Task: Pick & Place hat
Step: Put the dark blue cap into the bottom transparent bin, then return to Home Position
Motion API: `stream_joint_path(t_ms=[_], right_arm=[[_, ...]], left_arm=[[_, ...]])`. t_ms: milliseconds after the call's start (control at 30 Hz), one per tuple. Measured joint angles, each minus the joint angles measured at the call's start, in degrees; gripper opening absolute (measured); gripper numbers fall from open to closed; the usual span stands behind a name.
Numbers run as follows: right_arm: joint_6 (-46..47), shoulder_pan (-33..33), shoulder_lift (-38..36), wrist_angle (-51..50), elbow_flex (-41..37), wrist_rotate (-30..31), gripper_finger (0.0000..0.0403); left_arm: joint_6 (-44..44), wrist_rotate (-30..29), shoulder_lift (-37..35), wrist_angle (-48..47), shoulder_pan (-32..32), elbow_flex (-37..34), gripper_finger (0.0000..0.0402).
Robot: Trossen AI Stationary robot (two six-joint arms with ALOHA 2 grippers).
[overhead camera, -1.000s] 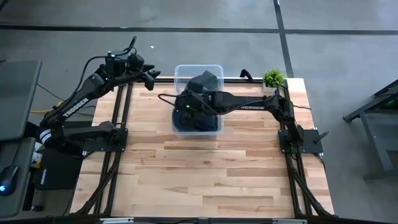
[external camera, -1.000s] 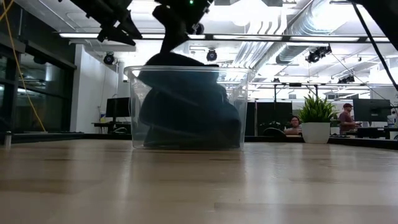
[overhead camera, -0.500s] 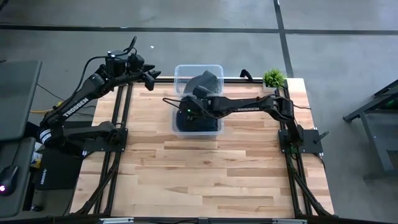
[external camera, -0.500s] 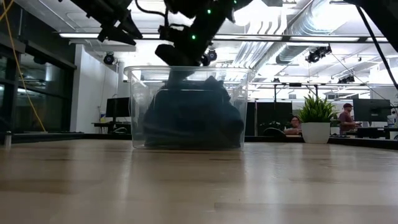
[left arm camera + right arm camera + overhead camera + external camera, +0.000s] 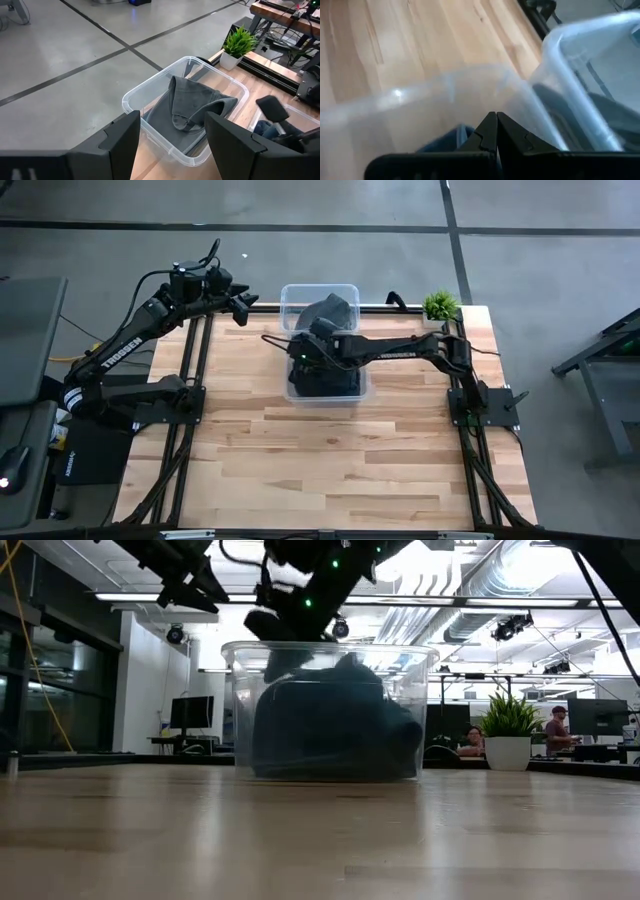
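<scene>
**Hat pile waits under a closed right gripper**

Hat (image 5: 330, 730) cloth, dark blue, fills the near clear bin (image 5: 360, 387) and lies directly under the right gripper (image 5: 496, 116). This gripper hangs at the bin's rim, on the side toward the left arm. Its two fingers are pressed flat together. No cloth shows between the tips, so I judge it has hold of nothing.

One grey hat (image 5: 192, 107) lies in the far bin (image 5: 285, 295), which stands just beyond the right gripper, touching or almost touching the near bin. The left gripper (image 5: 171, 117) hovers beside that far bin, on the side away from the right arm. Its fingers stand wide apart and empty, and the arm seems only to wait.

The step in hand looks like the pick, and it is not yet done. For the next move, the right gripper would need to open, go down into the dark pile below it, and close on one fold. The cloth is soft and heaped, so two hats may come up together, and the light bin may slide if the fingers push its wall.
</scene>
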Motion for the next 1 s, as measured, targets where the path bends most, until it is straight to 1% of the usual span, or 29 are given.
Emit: stream_joint_path(t_ms=[167, 467, 700, 767, 1000], right_arm=[[-0.5, 0.0, 0.0, -4.4, 4.6, 0.2, 0.0000], [3.7, 0.0, 0.0, -20.0, 16.4, 0.5, 0.0000], [3.7, 0.0, 0.0, -28.3, 24.7, -0.6, 0.0000], [2.8, 0.0, -0.1, -29.2, 26.1, -1.8, 0.0000], [2.9, -0.1, -0.5, -32.0, 27.9, -2.9, 0.0000]], left_arm=[[0.0, 0.0, 0.0, 0.0, 0.0, 0.0, 0.0220], [0.0, 0.0, 0.0, 0.0, 0.0, 0.0, 0.0220], [0.0, 0.4, 0.0, 0.0, 0.0, 0.0, 0.0220], [0.0, 0.4, 0.0, 0.0, 0.0, 0.0, 0.0220], [0.0, 1.1, 0.0, 0.0, 0.0, 0.0, 0.0220]])
